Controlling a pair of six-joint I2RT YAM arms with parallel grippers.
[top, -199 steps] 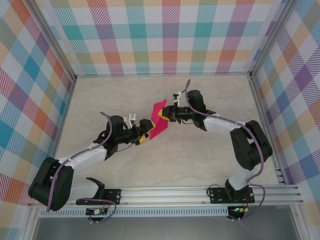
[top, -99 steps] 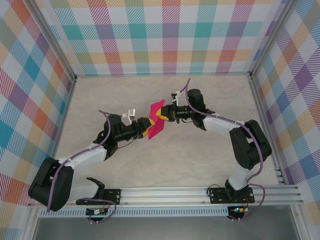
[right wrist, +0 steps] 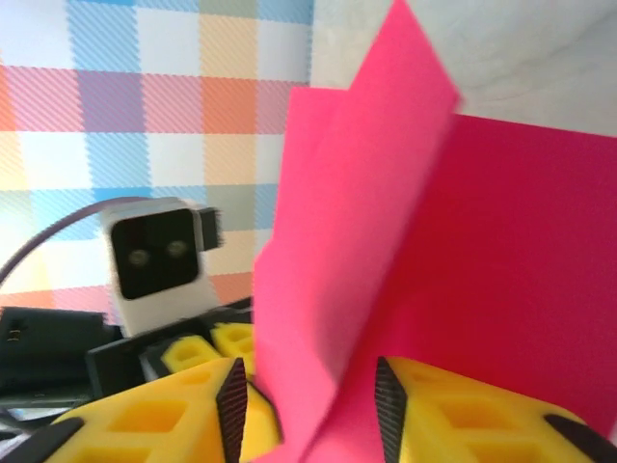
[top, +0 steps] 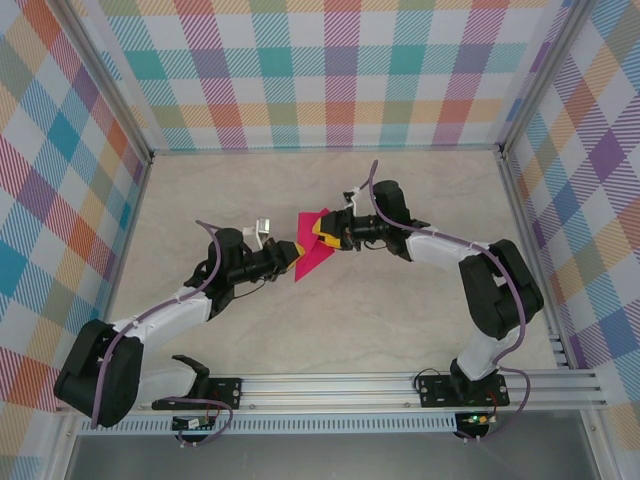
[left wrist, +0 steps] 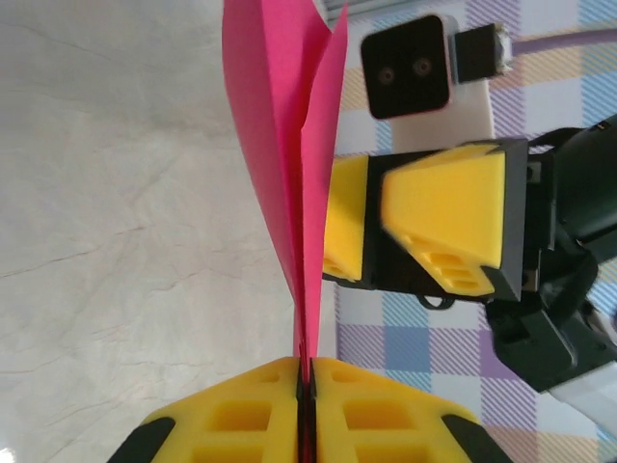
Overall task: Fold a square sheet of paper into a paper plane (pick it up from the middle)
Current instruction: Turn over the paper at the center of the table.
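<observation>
Paper plane (left wrist: pixel 289 145) is pinched in the left pincer (left wrist: pixel 306 376) at frame bottom. Right pincer (right wrist: pixel 308 386), spread, should close along its crease.

Bare tabletop (top: pixel 250 190) wide open at the far side and on both flanks. Crowded at centre: left gripper (top: pixel 290 256) and right gripper (top: pixel 326 232) nose to nose, pink paper (top: pixel 314 260) upright between (hardly a gap). Hemmed by checked walls (top: pixel 340 80) on three sides, rail (top: pixel 340 386) along the near edge.
</observation>
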